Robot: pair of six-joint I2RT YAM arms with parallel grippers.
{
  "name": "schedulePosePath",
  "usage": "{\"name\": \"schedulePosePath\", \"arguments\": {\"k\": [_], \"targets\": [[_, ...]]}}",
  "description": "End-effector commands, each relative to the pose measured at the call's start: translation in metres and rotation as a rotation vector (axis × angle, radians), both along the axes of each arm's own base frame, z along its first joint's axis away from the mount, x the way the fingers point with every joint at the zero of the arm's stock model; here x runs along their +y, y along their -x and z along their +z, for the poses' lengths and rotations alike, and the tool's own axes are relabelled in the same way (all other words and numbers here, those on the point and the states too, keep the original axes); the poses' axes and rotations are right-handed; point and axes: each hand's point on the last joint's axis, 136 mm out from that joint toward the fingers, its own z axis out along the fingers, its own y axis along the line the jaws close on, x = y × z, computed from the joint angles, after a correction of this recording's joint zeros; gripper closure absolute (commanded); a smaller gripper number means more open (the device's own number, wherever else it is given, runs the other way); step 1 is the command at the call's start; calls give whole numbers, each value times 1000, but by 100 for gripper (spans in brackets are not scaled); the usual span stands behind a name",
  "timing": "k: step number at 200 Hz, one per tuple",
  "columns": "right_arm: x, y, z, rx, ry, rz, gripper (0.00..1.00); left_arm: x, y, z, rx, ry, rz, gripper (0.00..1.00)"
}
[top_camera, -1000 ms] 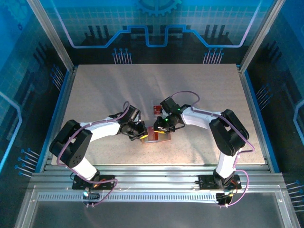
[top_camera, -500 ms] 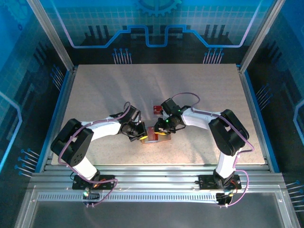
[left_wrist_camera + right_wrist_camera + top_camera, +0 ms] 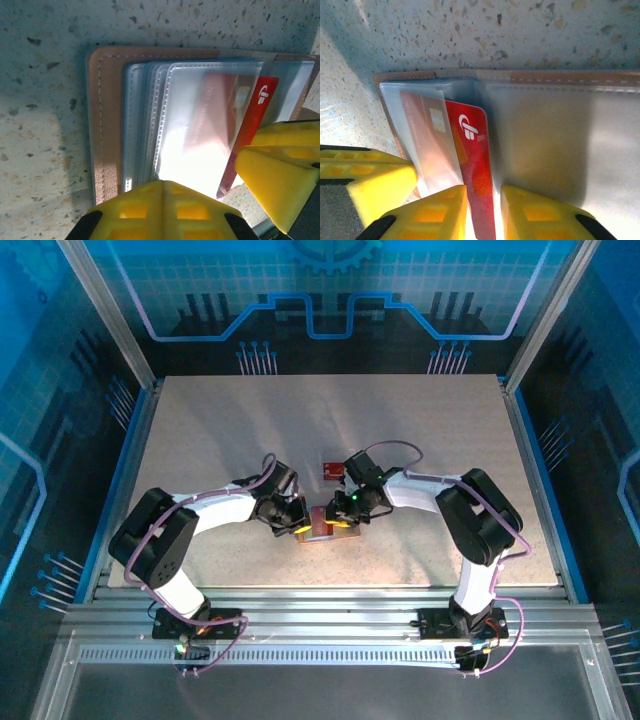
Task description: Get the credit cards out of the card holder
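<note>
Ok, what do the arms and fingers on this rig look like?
Left arm and right arm have white tube sections between bulky black joints, each trailed by a thin purple cable. A small green light glows near the right wrist. The fingers are bright yellow plastic blocks with moulded hollow pockets.

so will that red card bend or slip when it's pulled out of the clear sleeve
Probably stiff: the red card juts straight from the clear sleeve without drooping. Its glossy face may slip in the right gripper. The card holder looks light and could drag along, though the left gripper seems to pin it.
</note>
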Motion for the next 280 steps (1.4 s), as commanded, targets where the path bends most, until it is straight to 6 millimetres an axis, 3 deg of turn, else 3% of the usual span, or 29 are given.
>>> {"name": "schedulePosePath", "arguments": {"k": [1,136,280], "targets": [[3,0,-1,25,-55,-14,76,10,7,-13,52,-55,-4,100],[2,-6,11,4,-148,-47,86,10,5,-10,51,-61,-8,100],[-34,-11,25,-48,20,-16,91,11,2,-1,20,-60,-6,100]]}}
